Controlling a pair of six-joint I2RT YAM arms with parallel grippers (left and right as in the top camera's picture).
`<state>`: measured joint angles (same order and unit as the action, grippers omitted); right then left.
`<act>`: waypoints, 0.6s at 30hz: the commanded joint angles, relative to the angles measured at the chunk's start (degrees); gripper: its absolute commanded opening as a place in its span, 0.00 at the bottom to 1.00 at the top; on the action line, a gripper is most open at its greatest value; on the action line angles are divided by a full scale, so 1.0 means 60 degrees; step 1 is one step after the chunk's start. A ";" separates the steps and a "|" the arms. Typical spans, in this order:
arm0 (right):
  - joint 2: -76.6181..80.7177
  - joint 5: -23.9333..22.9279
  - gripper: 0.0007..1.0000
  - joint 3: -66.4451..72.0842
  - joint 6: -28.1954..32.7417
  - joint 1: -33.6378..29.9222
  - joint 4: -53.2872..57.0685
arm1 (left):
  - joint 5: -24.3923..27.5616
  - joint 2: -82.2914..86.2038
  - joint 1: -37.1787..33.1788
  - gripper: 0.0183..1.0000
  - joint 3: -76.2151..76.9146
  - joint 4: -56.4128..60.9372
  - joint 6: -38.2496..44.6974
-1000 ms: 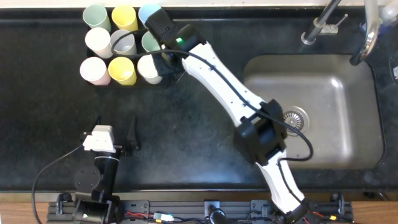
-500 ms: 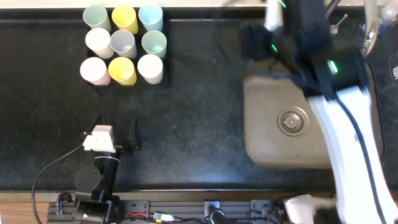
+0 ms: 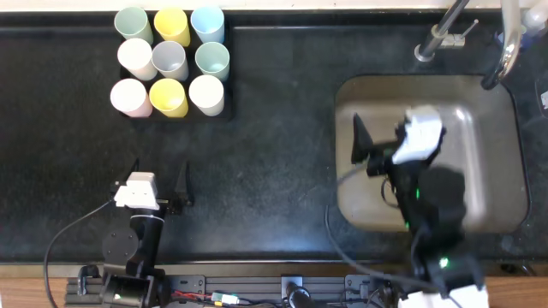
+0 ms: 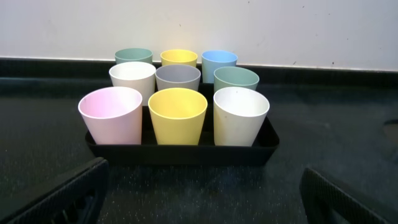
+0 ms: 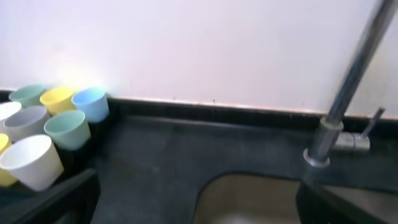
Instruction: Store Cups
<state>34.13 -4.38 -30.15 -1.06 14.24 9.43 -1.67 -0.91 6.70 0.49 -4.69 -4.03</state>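
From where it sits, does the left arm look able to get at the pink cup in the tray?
Probably yes: the left gripper is open and faces the tray; the pink cup stands in the near row, with bare counter between.

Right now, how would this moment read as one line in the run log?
cups: nine upright in black tray | left jaws: open, empty, facing tray | right jaws: open, empty, above sink

Kitchen: sink (image 3: 479, 103), faucet (image 5: 348, 93), countertop (image 3: 274, 171).
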 commanded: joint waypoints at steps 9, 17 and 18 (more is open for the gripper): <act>-0.3792 -0.0965 1.00 0.4029 0.0076 -0.0066 -0.2371 | 0.0091 0.0087 -0.0062 1.00 -0.0004 -0.0025 0.0175; -0.5391 -0.0969 1.00 0.4980 0.0076 -0.0066 -0.1854 | 0.0091 0.0087 -0.0062 1.00 -0.0004 -0.0022 0.0171; -0.5504 -0.0969 1.00 0.4980 0.0076 -0.0066 -0.1614 | 0.0091 0.0087 -0.0062 1.00 -0.0004 -0.0022 0.0175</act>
<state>3.27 -9.47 -1.04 -0.82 14.22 -1.23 -1.67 -0.91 6.70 0.49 -4.67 -4.03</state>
